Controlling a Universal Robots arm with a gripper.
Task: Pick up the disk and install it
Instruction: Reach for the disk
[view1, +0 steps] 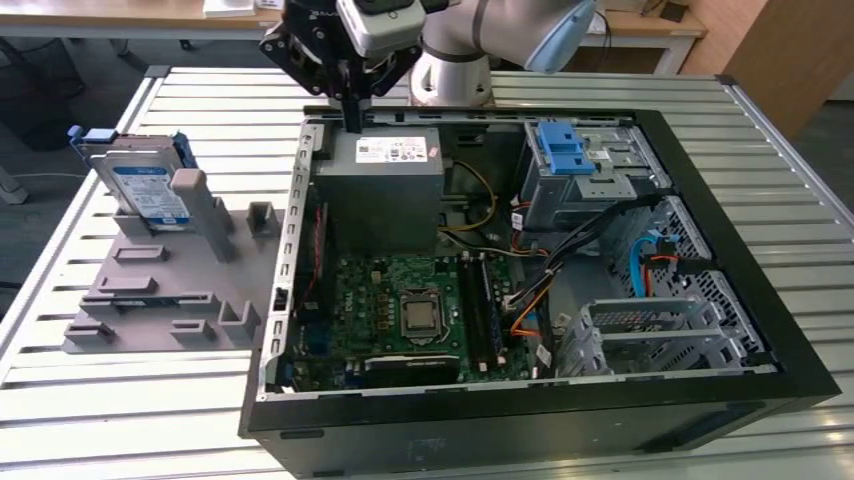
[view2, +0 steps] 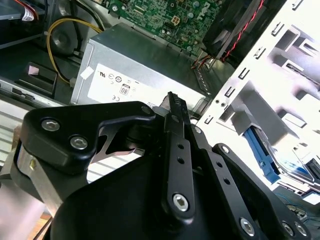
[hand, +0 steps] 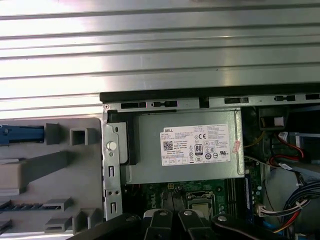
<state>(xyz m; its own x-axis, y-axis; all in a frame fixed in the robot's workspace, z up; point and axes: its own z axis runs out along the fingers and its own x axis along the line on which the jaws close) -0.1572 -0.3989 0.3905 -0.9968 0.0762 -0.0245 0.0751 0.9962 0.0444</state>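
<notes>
The hand (view1: 352, 125) is held empty, pressed together, just above the power supply (view1: 378, 195). The disk (view1: 140, 185) is stood on edge in the fixture (view1: 160, 290), well apart from the power supply, toward the exterior view's left.

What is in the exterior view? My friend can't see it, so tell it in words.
A robot arm's gripper hangs shut and empty just over the grey box in an open computer case. The disk stands on edge in a grey holder on the exterior view's left.
</notes>
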